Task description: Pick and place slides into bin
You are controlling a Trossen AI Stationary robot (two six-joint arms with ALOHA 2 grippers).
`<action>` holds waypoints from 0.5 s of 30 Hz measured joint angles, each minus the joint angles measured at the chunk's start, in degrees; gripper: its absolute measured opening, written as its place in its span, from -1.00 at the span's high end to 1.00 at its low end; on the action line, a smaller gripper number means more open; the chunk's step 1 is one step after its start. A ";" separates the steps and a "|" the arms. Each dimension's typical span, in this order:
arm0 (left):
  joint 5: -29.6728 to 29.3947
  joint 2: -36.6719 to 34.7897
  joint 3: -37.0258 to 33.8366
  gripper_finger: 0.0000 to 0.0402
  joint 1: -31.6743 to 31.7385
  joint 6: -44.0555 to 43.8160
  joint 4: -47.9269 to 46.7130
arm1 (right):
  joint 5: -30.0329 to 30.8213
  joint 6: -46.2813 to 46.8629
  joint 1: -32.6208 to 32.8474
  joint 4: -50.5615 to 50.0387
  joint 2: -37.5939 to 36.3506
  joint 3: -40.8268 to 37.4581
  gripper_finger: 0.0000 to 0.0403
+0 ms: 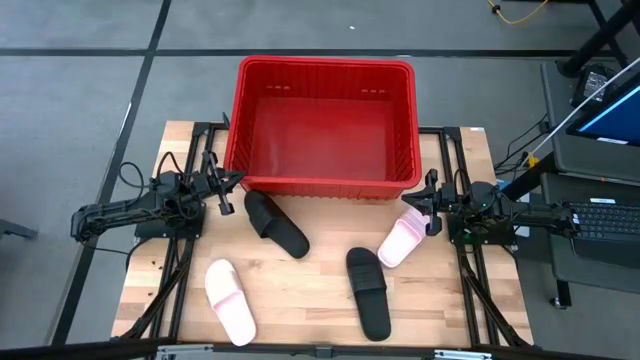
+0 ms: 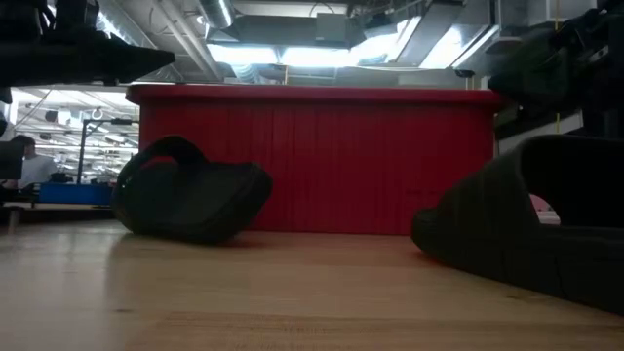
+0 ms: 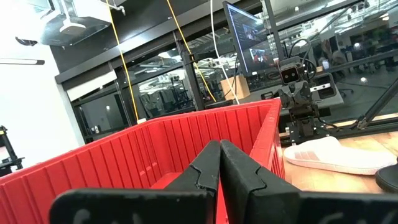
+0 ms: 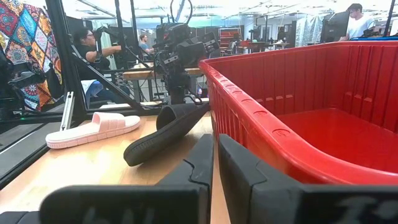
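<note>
The red bin (image 1: pixel 325 125) stands at the table's far middle with nothing inside it. Four slides lie on the wood, three sole-down and the black one by the bin tipped on its side. One black slide (image 1: pixel 275 222) lies just in front of the bin's near wall, and another black slide (image 1: pixel 368 292) lies near the front. One pink slide (image 1: pixel 230 300) is at the front left, and another pink slide (image 1: pixel 402 240) is at the right. My left gripper (image 1: pixel 228 185) hovers shut beside the bin's near left corner. My right gripper (image 1: pixel 418 200) hovers shut beside its near right corner, just above the right pink slide's far end. Both hold nothing.
Black frame rails (image 1: pixel 185 260) run along the table's left and right sides under the arms. Bare wood (image 1: pixel 310 300) shows between the slides at the front. People sit at desks (image 4: pixel 93 46) in the room beyond the table.
</note>
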 joint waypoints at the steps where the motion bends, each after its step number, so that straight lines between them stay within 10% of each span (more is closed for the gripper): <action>1: 0.02 0.00 0.01 0.97 0.00 0.00 0.00 | 0.00 0.00 -0.01 0.02 0.01 0.01 0.86; 15: 0.02 0.00 0.00 0.98 0.00 -0.01 0.00 | 0.00 -0.01 0.01 0.00 -0.01 0.01 0.86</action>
